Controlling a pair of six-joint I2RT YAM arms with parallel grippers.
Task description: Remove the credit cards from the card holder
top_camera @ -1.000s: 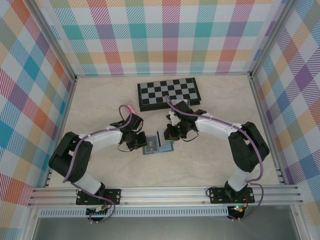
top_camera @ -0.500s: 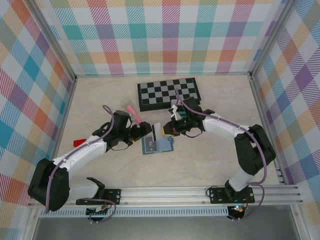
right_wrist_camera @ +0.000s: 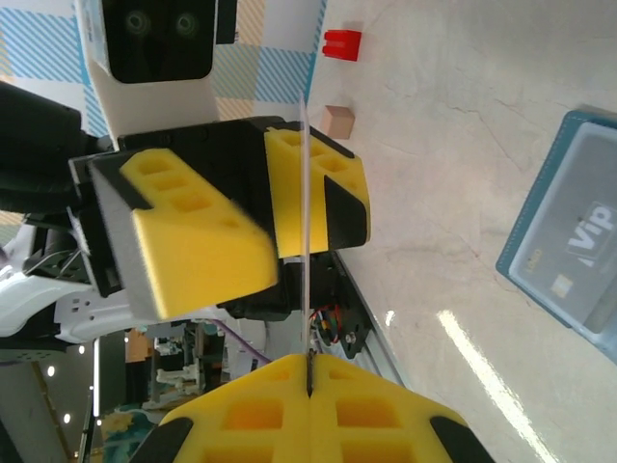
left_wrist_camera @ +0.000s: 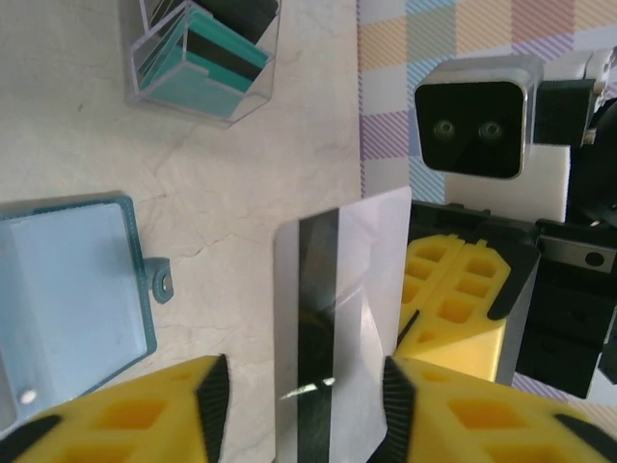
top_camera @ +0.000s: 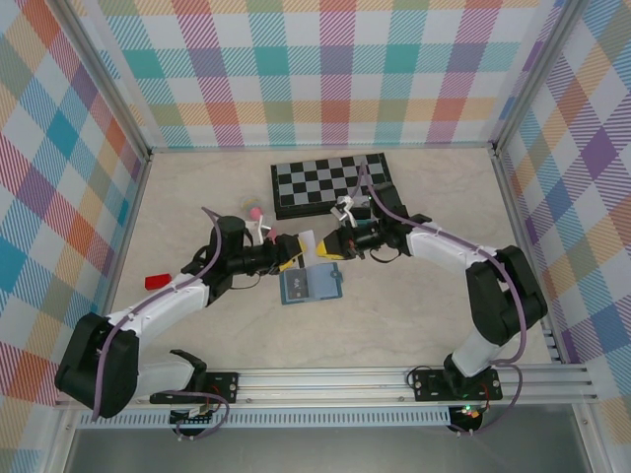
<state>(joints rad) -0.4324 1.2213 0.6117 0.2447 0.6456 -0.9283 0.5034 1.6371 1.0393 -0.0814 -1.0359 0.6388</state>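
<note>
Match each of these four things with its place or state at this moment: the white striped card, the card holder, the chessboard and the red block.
Things:
1. white striped card
2. card holder
3. chessboard
4. red block

Places or states:
A. at the far end of the table
B. pinched in the right claw
C. lying open and flat
D. on the left side, by itself

Pairs: 1-B, 2-C, 3-A, 4-D

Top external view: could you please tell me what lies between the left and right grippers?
A pale credit card lies between the left gripper and right gripper; the right wrist view shows it edge-on, clamped by the right one.
</note>
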